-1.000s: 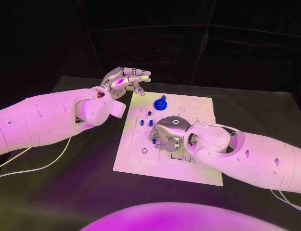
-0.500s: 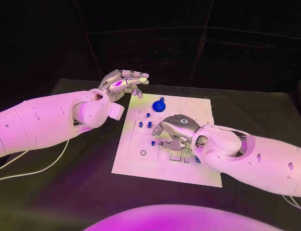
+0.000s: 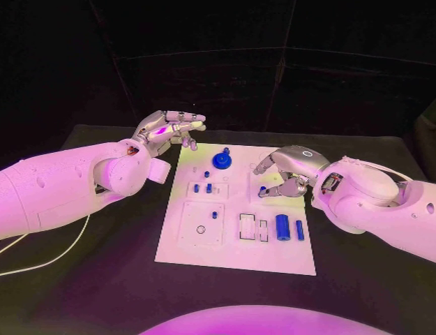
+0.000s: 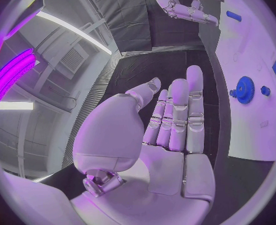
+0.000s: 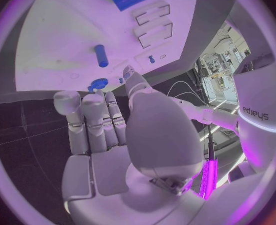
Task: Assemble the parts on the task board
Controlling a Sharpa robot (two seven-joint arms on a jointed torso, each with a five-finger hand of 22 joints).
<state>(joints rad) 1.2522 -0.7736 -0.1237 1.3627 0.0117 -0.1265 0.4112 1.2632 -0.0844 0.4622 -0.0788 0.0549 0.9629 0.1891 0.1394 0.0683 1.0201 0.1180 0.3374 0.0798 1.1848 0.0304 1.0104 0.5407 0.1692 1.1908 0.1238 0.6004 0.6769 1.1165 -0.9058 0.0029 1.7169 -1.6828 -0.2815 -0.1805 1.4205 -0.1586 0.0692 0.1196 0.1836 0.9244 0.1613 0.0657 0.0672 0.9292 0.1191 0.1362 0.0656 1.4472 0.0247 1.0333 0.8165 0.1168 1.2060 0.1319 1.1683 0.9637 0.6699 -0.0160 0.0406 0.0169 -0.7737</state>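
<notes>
A: Parts on the task board first — where do they sit? Start at the left.

B: At the left, the left hand hovers over the desk off the board's far left corner, fingers spread, holding nothing. Just right of it a blue gear stands on the board, with small blue pegs nearer us.

A: And further right?

B: Two blue cylinders lie side by side beside the empty rectangular slots. The right hand hangs above the board's right edge, fingers loosely curled; I see nothing in it.

A: So which step?

B: Between picks, I'd judge. Next it needs to close on the small blue peg at its fingertips, pinch it cleanly, then align it with its place.
</notes>
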